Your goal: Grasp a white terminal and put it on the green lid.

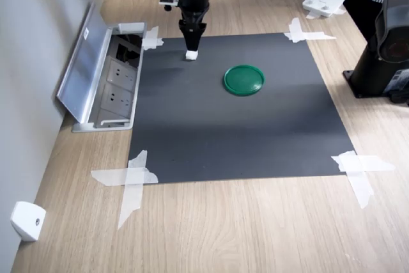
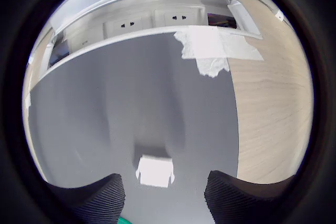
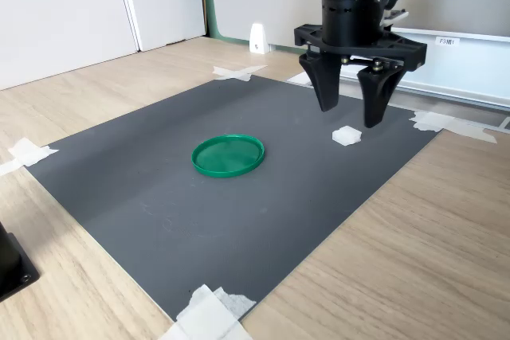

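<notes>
Tool (image 3: 350, 117) spread wide, holding nothing, just above white terminal (image 3: 347, 135); green lid (image 3: 229, 155) well apart.

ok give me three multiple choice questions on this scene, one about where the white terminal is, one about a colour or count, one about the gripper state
1. Where does the white terminal lie?
A. on the green lid
B. on the black mat, below the gripper
C. on the bare wood

2. How many taped corners of the mat show in the first exterior view?
A. two
B. three
C. four

3. How is the gripper?
A. open, holding nothing
B. shut on the terminal
C. shut on the lid

Answers: 1 B, the block sits on the mat under the spread fingers, apart from the green lid. 2 C, white tape crosses each corner. 3 A, a clear gap separates the fingers above the block.
</notes>
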{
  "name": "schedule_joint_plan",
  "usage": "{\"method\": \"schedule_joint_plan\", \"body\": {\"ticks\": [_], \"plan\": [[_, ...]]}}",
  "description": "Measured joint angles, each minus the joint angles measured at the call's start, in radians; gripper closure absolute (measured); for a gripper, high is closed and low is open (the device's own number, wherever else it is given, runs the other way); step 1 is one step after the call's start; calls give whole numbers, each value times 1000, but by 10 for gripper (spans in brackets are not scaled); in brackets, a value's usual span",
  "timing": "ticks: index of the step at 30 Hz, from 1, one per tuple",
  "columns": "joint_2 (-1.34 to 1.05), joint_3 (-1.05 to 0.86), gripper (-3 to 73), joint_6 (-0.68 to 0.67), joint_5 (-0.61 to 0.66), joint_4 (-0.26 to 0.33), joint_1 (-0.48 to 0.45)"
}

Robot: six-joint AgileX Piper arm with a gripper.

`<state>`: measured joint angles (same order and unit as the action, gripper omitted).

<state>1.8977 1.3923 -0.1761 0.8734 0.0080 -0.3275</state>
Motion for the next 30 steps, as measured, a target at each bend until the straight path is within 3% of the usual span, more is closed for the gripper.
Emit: {"method": "schedule_joint_plan", "body": {"ticks": [24,27,30], "plan": [[90,4,55,26,-23,-16,32],[90,4,89,26,-22,-17,32],[91,4,176,23,-21,-27,32]]}}
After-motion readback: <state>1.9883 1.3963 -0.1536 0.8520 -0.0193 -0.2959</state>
